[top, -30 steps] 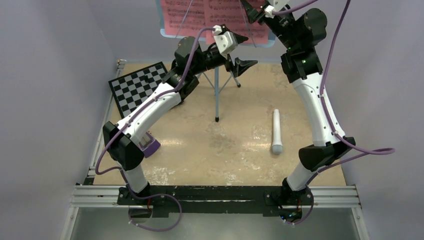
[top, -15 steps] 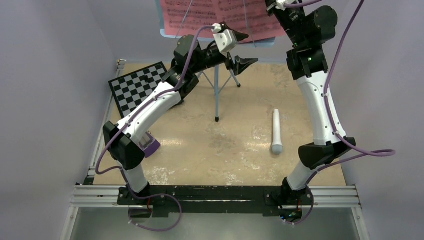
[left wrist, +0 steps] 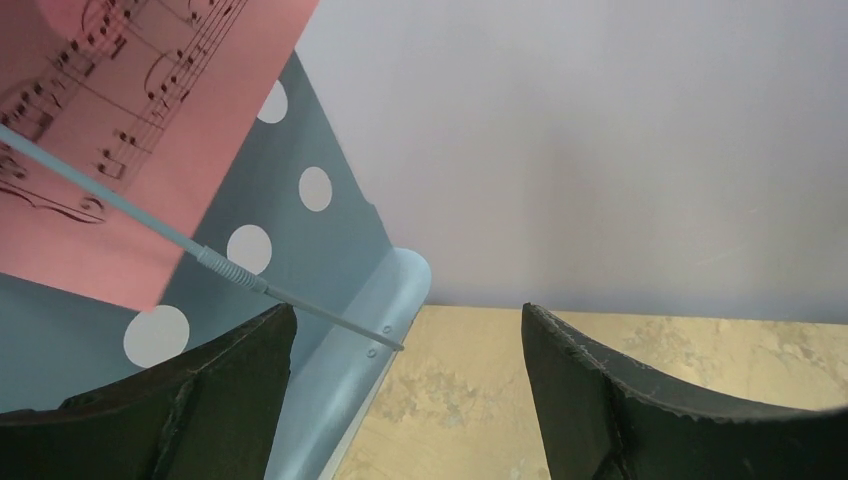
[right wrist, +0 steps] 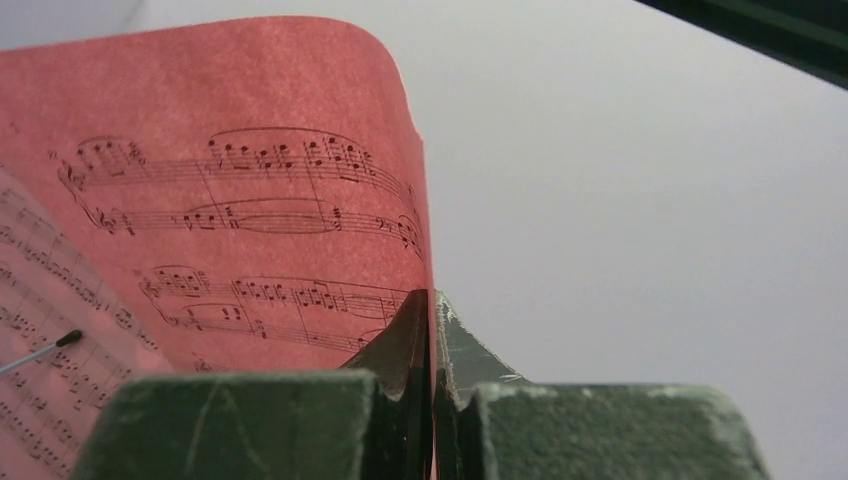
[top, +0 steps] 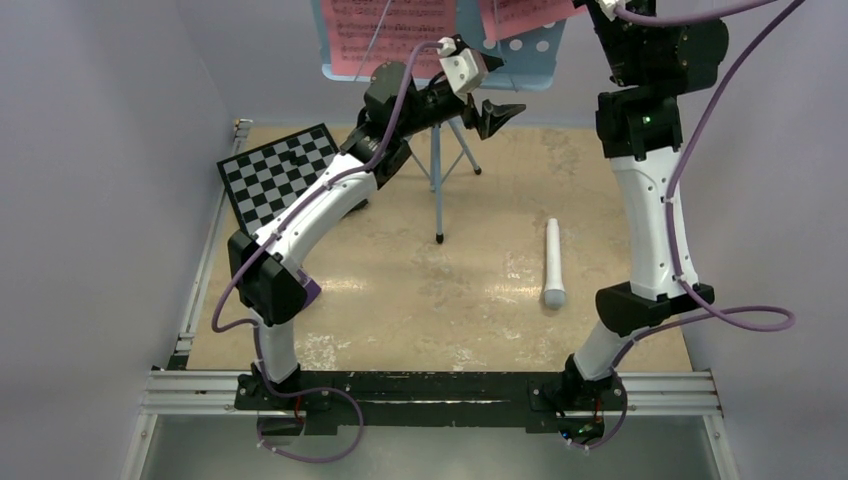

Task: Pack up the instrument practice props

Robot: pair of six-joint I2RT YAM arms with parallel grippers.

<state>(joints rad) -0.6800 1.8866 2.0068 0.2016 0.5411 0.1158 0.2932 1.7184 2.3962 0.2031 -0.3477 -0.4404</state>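
Note:
The light-blue perforated music stand stands on its thin tripod at the back. One pink sheet-music page lies on its left half. My right gripper is shut on the edge of a second pink page, which hangs above the stand's right half. My left gripper is open just below the stand's ledge, and nothing is between its fingers. The white microphone lies on the table to the right. The purple metronome is mostly hidden behind my left elbow.
A black-and-white chessboard lies at the back left. Grey walls close in the table on three sides. A thin wire page-holder of the stand crosses in front of my left fingers.
My right gripper has shut on the right pink page and lifted it up and to the right, off the stand. My left arm has risen slightly toward the stand's ledge.

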